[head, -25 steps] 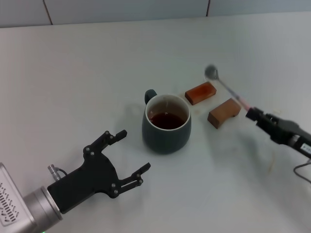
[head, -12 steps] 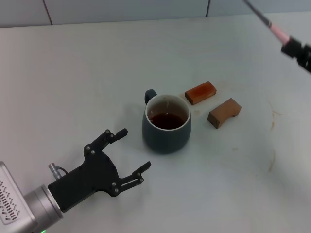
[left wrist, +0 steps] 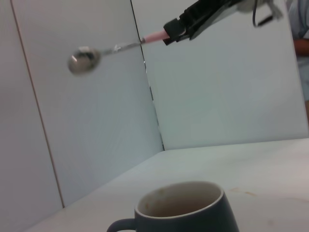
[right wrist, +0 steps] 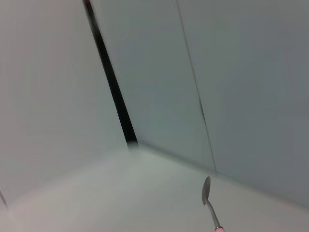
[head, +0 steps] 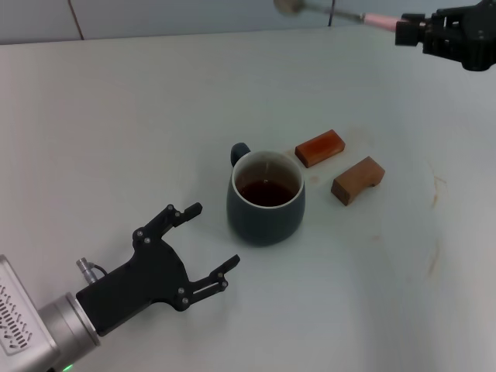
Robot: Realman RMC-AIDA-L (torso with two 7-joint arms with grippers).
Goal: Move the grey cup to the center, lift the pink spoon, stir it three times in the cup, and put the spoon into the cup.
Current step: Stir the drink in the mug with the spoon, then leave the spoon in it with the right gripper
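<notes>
The grey cup [head: 265,198] stands at the table's middle with dark brown liquid inside, handle to the far left; it also shows in the left wrist view [left wrist: 186,210]. My right gripper [head: 404,29] is high at the far right, shut on the pink spoon [head: 341,13], which points left, roughly level, well above the table. The spoon also shows in the left wrist view [left wrist: 101,53] and the right wrist view [right wrist: 208,198]. My left gripper [head: 208,245] is open and empty on the near left, a little left of the cup.
Two brown wooden blocks [head: 319,148] [head: 358,180] lie just right of the cup. A tiled wall [head: 194,15] runs along the table's far edge.
My right gripper has lifted the spoon from near the blocks up to the far right, and the spoon has swung from slanting up-left to pointing left and level. The left arm barely moved.
</notes>
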